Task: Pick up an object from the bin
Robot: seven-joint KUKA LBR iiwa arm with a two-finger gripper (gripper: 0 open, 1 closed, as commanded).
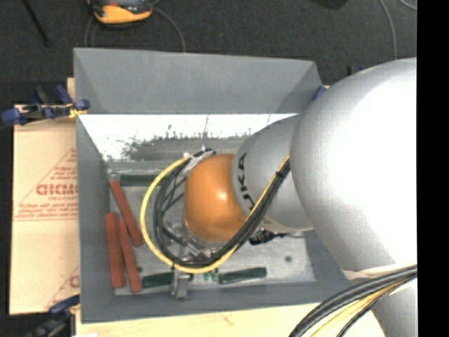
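- Grey gripper (181, 285) hangs low by the bin's (210, 90) near wall, under the orange cover (214, 199); open or closed, holding anything or not, I cannot tell.
- Green sticks lie just beside it: left one (158, 281), right one (242, 275).
- Red sticks (121, 248) lie along the left wall.

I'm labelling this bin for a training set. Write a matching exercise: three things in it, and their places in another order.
Things:
1. red-brown sticks
2. orange wrist cover
3. dark green strip

Places:
A. the middle, above the floor
B. front of the floor, towards the right
C. left side of the floor

Pairs: 1-C, 2-A, 3-B.
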